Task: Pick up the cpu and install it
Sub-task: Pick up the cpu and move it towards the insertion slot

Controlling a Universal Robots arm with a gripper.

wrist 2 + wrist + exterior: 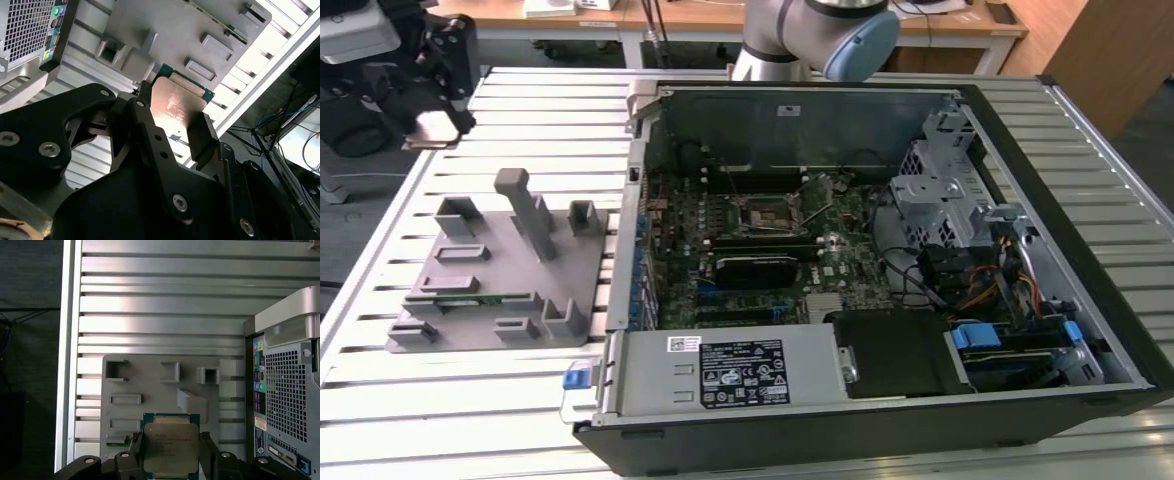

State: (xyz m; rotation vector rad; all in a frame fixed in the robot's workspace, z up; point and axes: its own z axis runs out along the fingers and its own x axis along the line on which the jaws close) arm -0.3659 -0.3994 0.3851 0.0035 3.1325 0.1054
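The cpu (171, 449) is gripped by the jaws, which are closed on two opposite edges of it, one black jaw on each side.

In the first wrist view its silver-grey metal lid faces the camera, and the green rim of its board shows along one edge. It hangs in front of the grey holder block (150, 385), which lies on the slatted metal desk (160, 300). This view also takes in the perforated rear panel of the computer case (287, 400), just beside the block.

The second wrist view looks along the jaws from close in. There the cpu (175, 107) carries a warm pinkish reflection. The jaws' black links and screw heads are seen large, and the holder block (165, 30) lies beyond the chip.

The exterior view adds the wider layout. The jaws hang in the upper corner at the exterior view's left, above the far part of the desk (534, 100). They are higher than the holder block (507, 290) in the middle of the exterior view's left and clear of it. A narrow green memory stick (467, 297) lies in the block.

The computer case (1067, 390) fills the centre and the exterior view's right, lying open. Inside are the motherboard (841, 255), the black socket frame (767, 213) near its middle, and the power supply (720, 372) along the lower edge. The arm (814, 35) rises at top centre. The cpu is well apart from the socket frame.
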